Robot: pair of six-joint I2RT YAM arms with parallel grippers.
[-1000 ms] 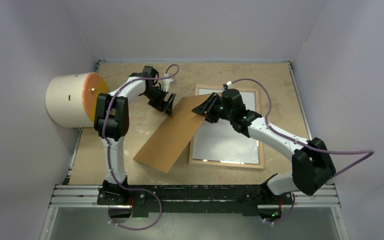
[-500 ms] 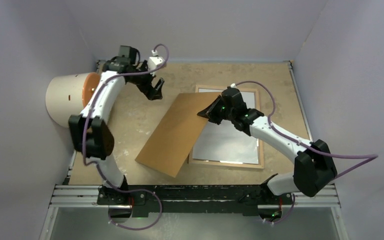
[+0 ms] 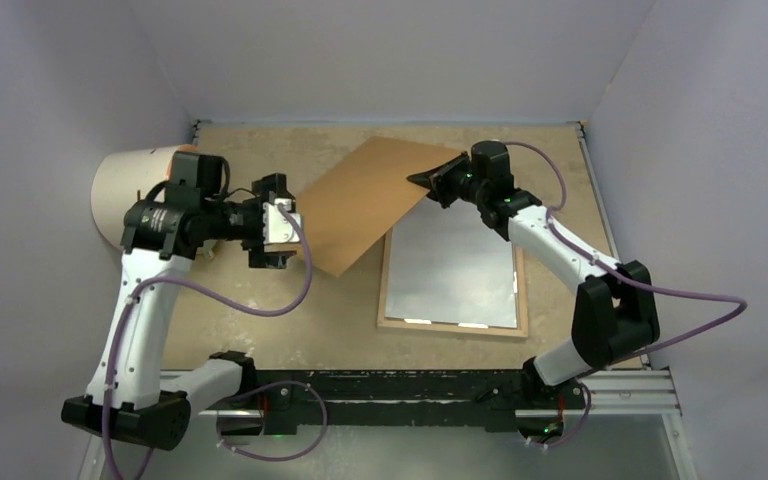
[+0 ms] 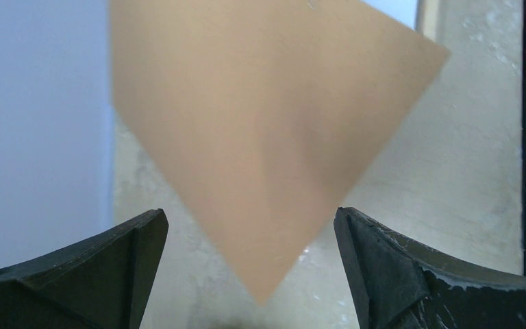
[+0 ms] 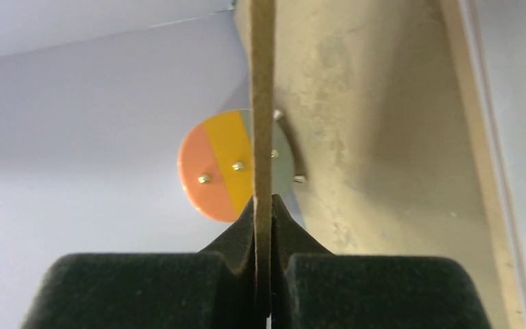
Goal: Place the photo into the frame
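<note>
Overhead, the frame [image 3: 522,292] lies flat on the right half of the table [image 3: 260,300], its wood-brown border up. A pale grey-white sheet fills its opening. It reads as the photo [image 3: 450,265] lying white back up, but no printed face shows, so I cannot be sure. The frame's far-left corner is hidden under the brown backing board [image 3: 370,200], which is lifted and tilted over the far middle of the table. The right claw [image 3: 438,181] is clenched on the board's right corner. From the right wrist the board is seen edge-on, pinched between the 2 pads. Whether the board's lower corner touches the table cannot be told, and it is blurred in the left wrist view. The left claw [image 4: 248,226] is released, its 2 fingers [image 4: 123,260] spread wide, with that blurred corner pointing down between them and apart from both. Bare table lies near and left of the frame, between the board and the black rail [image 3: 390,385] at the near edge. The frame's right side lies well clear of the table's right edge, and purple walls close in the far side and both flanks. At the far left a white drum [image 3: 120,200] lies on its side, its coloured round face half covered by the left arm. From the right wrist that face shows orange, yellow and grey sectors, cut by the board's edge.
</note>
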